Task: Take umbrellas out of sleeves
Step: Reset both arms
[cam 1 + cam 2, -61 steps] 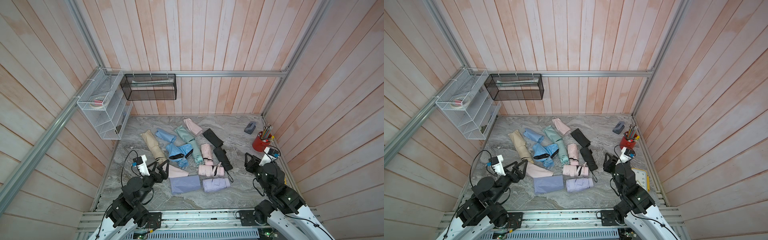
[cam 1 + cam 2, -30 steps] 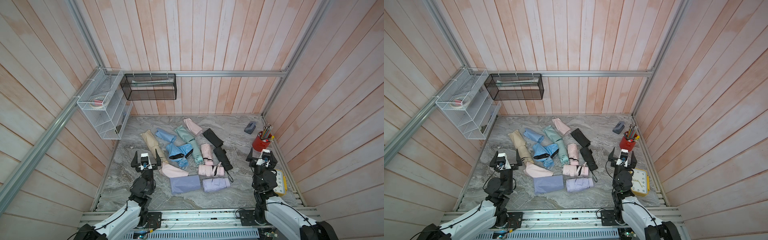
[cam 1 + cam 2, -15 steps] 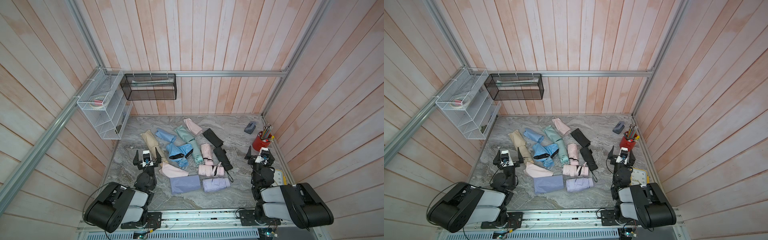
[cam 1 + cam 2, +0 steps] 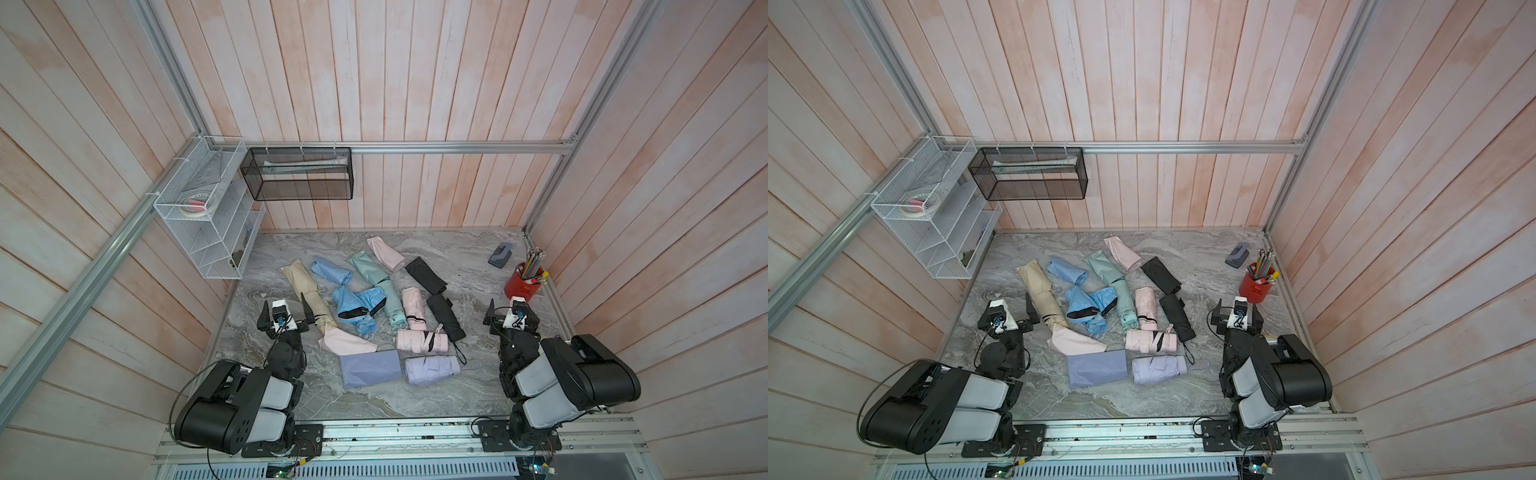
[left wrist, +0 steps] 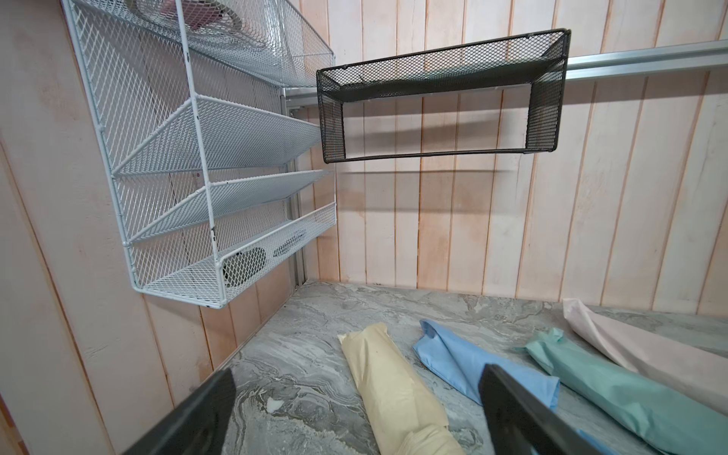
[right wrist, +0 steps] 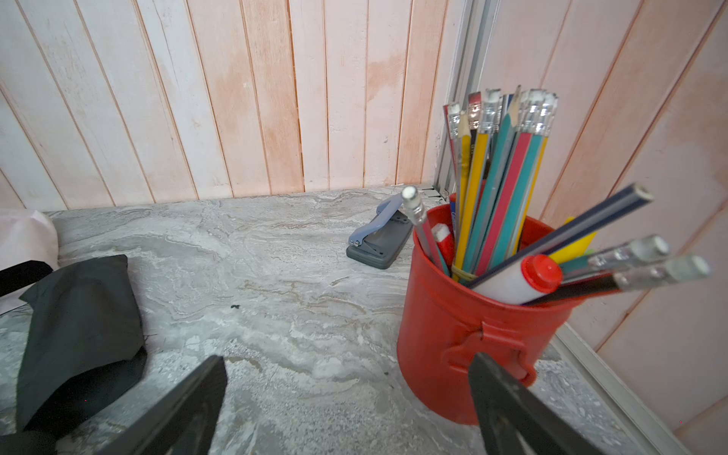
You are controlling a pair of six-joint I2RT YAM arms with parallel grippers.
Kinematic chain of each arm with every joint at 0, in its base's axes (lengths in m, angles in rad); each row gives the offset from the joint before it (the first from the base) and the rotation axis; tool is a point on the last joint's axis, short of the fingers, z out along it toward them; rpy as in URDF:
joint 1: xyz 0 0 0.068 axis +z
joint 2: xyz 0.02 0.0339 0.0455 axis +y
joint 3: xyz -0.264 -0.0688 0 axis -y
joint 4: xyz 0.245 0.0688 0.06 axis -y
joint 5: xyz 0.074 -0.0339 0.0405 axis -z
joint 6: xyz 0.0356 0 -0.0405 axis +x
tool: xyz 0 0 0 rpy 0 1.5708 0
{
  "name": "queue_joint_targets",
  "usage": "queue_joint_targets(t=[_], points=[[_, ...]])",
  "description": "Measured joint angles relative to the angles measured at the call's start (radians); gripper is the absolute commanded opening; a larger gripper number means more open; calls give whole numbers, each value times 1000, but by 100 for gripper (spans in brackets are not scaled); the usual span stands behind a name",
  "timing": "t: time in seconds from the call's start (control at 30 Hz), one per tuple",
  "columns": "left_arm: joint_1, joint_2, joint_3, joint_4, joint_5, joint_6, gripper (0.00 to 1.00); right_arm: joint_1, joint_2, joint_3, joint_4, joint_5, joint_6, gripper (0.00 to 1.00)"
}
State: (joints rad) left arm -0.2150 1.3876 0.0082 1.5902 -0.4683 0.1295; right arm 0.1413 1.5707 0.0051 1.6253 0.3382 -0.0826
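Top views are showing both arms folding down by the near rail, having drawn off the pile; the unsleeving is seemingly ending. Left gripper and right gripper are gaping wide, holding and touching nothing, while chunky pleated fabric umbrellas are lying beside smooth flat fabric sleeves across the grey marbled table.

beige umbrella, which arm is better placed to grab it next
Probably left. The left gripper, open, sits right beside the beige umbrella; the right gripper is across the pile, by the red cup.
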Motion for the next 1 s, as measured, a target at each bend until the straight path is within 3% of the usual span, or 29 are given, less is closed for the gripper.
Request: queue_joint_targets(t=[0.37, 0.63, 0.83, 1.0], points=[[71, 187, 18, 0, 126, -44, 100, -14, 53, 16, -2, -47, -7, 98], [124, 232, 70, -14, 310, -44, 100, -106, -2, 173, -149, -138, 47, 98], [253, 189, 259, -278, 502, -96, 100, -171, -9, 205, -259, -211, 107, 98], [282, 185, 273, -368, 566, -130, 100, -171, -9, 205, -288, -245, 116, 98]])
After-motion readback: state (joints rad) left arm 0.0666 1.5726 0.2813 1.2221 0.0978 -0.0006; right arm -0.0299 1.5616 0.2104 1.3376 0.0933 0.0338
